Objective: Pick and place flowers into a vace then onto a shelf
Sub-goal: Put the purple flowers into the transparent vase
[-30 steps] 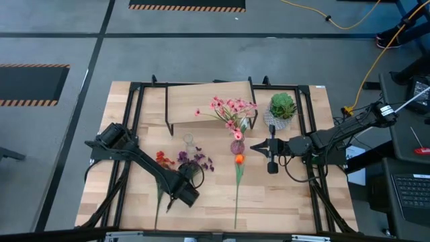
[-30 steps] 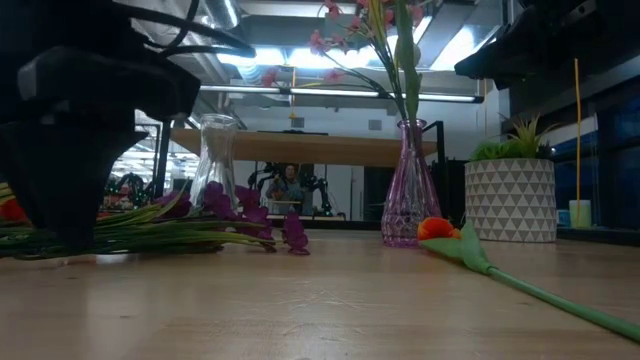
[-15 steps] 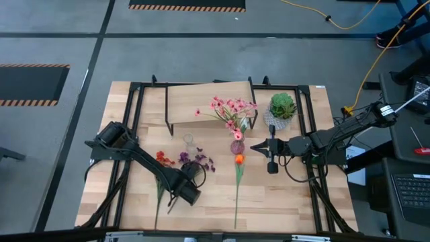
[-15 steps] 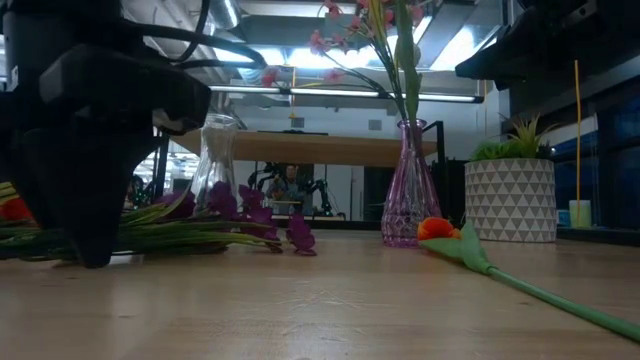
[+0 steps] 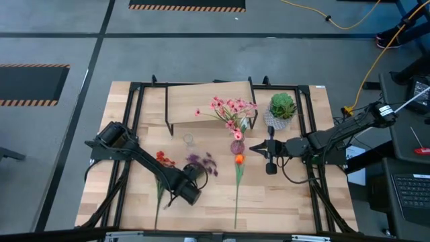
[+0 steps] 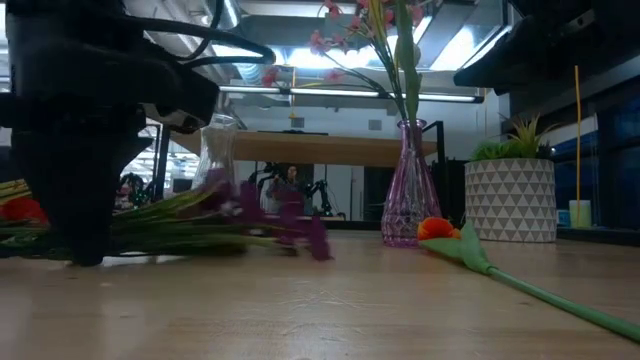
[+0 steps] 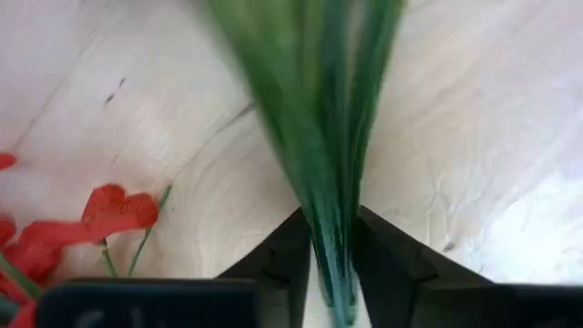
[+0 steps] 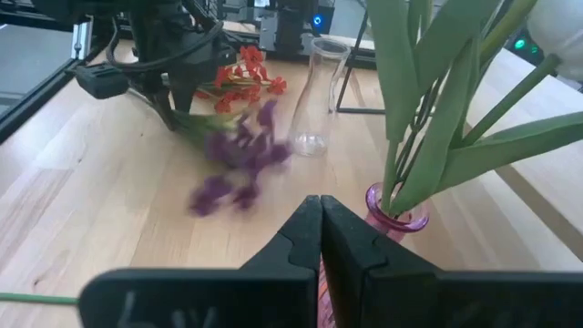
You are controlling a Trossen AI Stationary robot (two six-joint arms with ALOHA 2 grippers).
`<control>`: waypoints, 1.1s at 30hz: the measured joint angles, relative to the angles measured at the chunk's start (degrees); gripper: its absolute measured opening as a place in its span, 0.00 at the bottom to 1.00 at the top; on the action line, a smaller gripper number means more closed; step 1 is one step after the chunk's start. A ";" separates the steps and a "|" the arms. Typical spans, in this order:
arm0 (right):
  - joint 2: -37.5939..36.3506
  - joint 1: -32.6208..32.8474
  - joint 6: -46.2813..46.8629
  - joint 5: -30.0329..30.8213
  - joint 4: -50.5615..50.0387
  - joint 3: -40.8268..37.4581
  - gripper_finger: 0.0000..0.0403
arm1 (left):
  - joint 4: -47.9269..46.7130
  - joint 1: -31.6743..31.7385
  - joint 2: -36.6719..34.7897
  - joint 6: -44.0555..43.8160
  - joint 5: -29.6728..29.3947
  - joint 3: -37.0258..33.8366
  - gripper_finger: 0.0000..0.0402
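Purple flowers point(image 5: 201, 161) shifted since a sec ago: blooms swung a bit & lifted off the surface point(image 5: 282, 195) as our left tool point(image 7: 330, 273) clenched on their stems.

Largest to smallest: surface w/ the shelf point(image 5: 205, 101) at the back; pink vase point(image 5: 237, 146) already holding pink flowers point(image 5: 232, 107); clear vase point(image 5: 189, 140) empty, just beside the purple bunch; red flowers point(image 5: 161, 159) & orange flower point(image 5: 238, 160) lying flat. Left tool grips the purple stems near their lower ends, blooms pointing toward the clear vase. Right tool point(image 8: 320, 228) is clenched on nothing, hovering near the pink vase. We judge the bunch v. light, stems thin, bendy & slick, so it droops and may swing; hold low on the stems, all of them together, so the tips can enter the narrow, tippy glass neck.
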 joint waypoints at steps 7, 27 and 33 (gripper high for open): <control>0.05 0.00 -0.17 0.00 1.16 0.02 0.03 | -2.30 -0.02 0.45 5.74 1.25 3.07 0.04; 0.05 0.00 -0.11 -0.01 1.07 0.02 0.03 | -12.53 -2.22 -3.28 16.98 -4.11 10.76 0.05; 0.05 0.00 0.00 -2.76 1.55 0.02 0.03 | -9.15 -4.34 -9.74 24.28 -15.75 10.80 0.03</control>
